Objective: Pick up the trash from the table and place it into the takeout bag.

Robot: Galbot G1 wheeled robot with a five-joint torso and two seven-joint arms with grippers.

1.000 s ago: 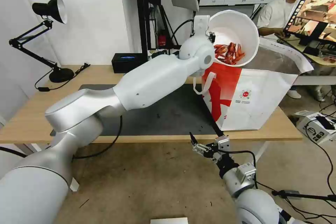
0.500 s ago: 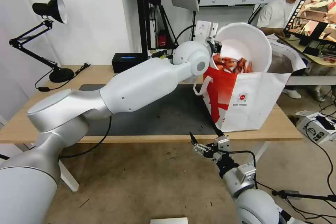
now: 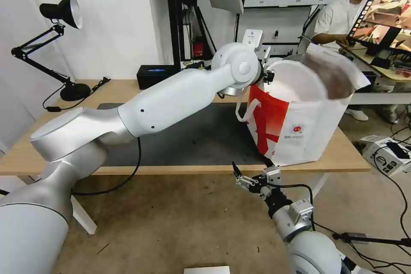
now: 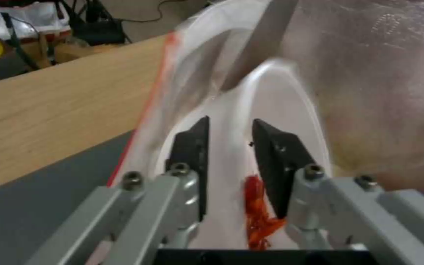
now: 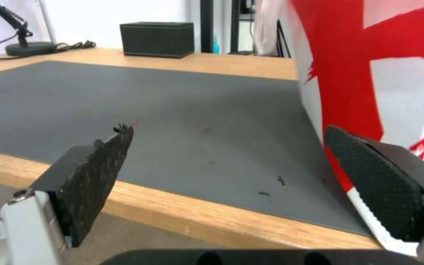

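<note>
Now your left gripper [image 4: 229, 127] releases the rim of the white bowl [image 3: 295, 83], which sits tilted inside the mouth of the takeout bag [image 3: 312, 130]. Your right gripper [image 5: 226, 173] hangs with fingers spread wide, just in front of the table [image 3: 43, 137] edge, near the bag's front corner.
</note>
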